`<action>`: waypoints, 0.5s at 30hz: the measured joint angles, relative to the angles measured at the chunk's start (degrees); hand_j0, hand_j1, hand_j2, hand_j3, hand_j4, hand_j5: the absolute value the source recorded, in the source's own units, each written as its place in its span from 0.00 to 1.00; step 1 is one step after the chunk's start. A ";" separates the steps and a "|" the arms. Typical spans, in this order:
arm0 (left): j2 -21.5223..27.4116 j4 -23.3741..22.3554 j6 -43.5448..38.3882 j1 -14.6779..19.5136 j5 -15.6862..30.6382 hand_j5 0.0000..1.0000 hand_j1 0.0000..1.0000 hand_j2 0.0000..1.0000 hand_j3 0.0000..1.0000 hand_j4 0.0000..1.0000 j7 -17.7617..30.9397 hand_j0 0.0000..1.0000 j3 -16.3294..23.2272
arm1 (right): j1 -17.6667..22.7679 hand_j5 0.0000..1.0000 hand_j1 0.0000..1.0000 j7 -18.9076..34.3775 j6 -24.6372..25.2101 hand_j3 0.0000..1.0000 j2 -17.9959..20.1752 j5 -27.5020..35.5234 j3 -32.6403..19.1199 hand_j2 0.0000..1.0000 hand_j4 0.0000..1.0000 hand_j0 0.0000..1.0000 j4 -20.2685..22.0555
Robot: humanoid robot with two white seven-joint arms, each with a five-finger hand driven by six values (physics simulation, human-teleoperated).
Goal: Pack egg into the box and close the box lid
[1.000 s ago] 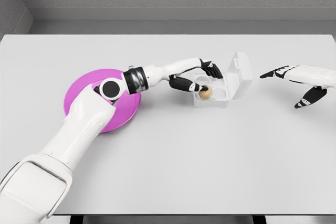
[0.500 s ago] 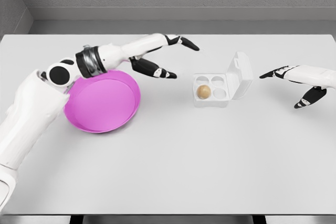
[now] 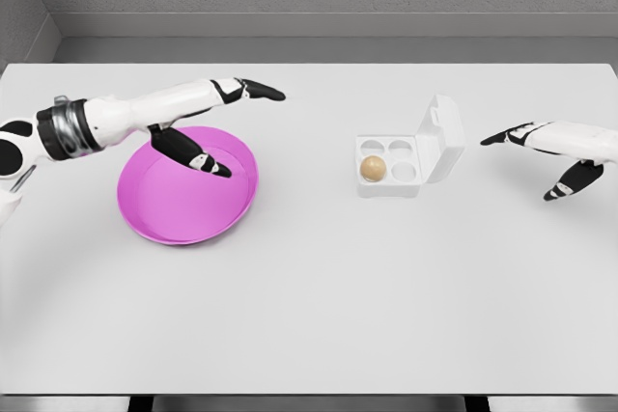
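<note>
Head view shows the egg [image 3: 374, 169] already seated in the lower-left cup of the small white box [image 3: 388, 178], right of centre on the grey bench [image 3: 319, 296]. The other three cups look vacant. The lid [image 3: 439, 139] stands propped up on the right side of the tray, hinged there and tilted away from the cups, so closing is the step left to do.

At the upper left of the frame, the left robot hand [image 3: 217, 127] hangs above the far rim of the magenta plate [image 3: 183, 205], fingers spread and holding nothing. At the right edge, the right robot hand [image 3: 548, 156] hovers close to the box, fingers also splayed and empty (it is the nearer of the two to the hinge side).

My guess is that the lid is thin, light plastic that will flex and swing freely on its hinge. A push on its upper outer edge, directed leftward and down over the cups, should fold it shut. The box itself looks light enough to slide on the smooth bench under that push, so steadying the tray may help. The egg is brittle, so pressure should stay gentle
</note>
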State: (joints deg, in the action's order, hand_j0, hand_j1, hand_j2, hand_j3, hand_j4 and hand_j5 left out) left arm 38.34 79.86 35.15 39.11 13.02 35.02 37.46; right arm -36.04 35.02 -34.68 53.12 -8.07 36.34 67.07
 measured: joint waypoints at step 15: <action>2.15 0.28 0.00 -2.02 -0.10 1.00 1.00 1.00 1.00 1.00 0.00 1.00 0.36 | -1.76 1.00 1.00 0.00 0.01 1.00 -2.13 -0.02 0.62 1.00 1.00 1.00 2.60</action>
State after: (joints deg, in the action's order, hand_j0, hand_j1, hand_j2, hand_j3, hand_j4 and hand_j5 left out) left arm 40.49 80.14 35.15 37.09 12.92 35.02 37.82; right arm -37.79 35.02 -34.68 50.98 -8.09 36.96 69.67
